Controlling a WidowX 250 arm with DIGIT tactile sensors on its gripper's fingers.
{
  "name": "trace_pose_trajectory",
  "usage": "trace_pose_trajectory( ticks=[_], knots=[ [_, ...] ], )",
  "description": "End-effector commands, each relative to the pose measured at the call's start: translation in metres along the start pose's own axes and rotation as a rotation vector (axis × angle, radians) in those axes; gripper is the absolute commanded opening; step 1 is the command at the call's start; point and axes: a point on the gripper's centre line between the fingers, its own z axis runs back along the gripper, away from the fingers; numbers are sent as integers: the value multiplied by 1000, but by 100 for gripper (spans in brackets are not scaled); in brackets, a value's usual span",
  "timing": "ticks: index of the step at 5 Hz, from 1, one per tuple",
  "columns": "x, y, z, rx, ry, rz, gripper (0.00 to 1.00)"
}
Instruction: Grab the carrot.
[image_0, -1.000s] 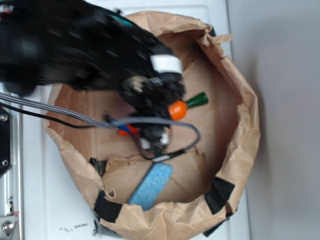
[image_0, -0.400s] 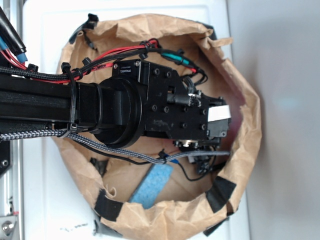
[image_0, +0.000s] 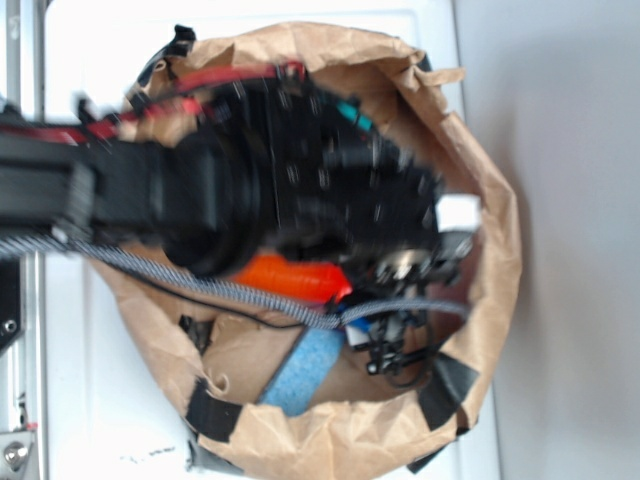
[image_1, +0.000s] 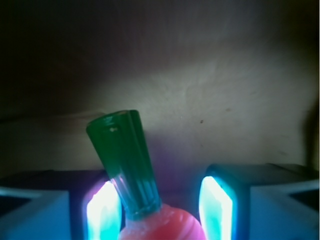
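Observation:
The carrot (image_1: 150, 220) shows in the wrist view with its dark green stem cap (image_1: 125, 160) standing up between my fingers and its orange top at the bottom edge. My gripper (image_1: 160, 200) straddles it. The left pad (image_1: 102, 210) is next to the stem, and the right pad (image_1: 215, 207) stands apart from it with a gap. In the exterior view my blurred black arm (image_0: 300, 190) covers the bag's middle, and the orange carrot (image_0: 290, 278) shows just under it. The fingers show at the arm's lower right end.
A crumpled brown paper bag (image_0: 490, 270) rings the scene, with black tape (image_0: 445, 388) on its rim. A light blue sponge (image_0: 300, 372) lies on the bag's floor at the front. Cables (image_0: 250, 295) hang below the arm. The bag wall rises close behind the carrot in the wrist view.
The arm has moved a little over the bag, now blurred with motion. The carrot's orange body shows under the arm again, lower and further left than its top a second ago.

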Motion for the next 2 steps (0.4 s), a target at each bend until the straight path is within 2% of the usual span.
trace_pose_trajectory(
  ticks=[1, 2],
  knots=[
    [5, -5, 81, -113, -64, 3, 0],
    [0, -5, 90, -109, -76, 1, 0]
  ],
)
